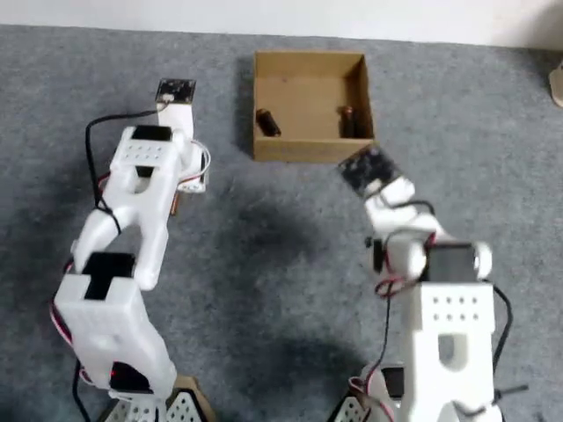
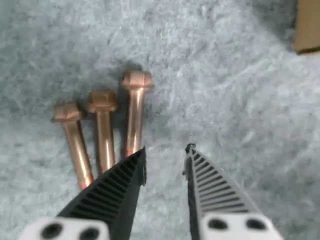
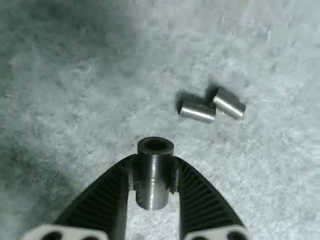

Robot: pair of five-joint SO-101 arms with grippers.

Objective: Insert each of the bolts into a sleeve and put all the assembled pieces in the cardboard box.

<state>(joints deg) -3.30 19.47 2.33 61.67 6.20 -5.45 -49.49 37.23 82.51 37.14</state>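
Right end effector (image 3: 153,161) around sleeve (image 3: 154,180)

Lab-like tabletop: grey carpet (image 1: 281,264), plain white wall (image 1: 352,13).

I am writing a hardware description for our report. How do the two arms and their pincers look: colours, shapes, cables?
The left arm and right arm have white, blocky shells with small hole grids and black motor blocks. Black cables and thin red wires loop along them. The left pincer and right pincer have black, ribbed, tapering fingers on white bases with round holes.
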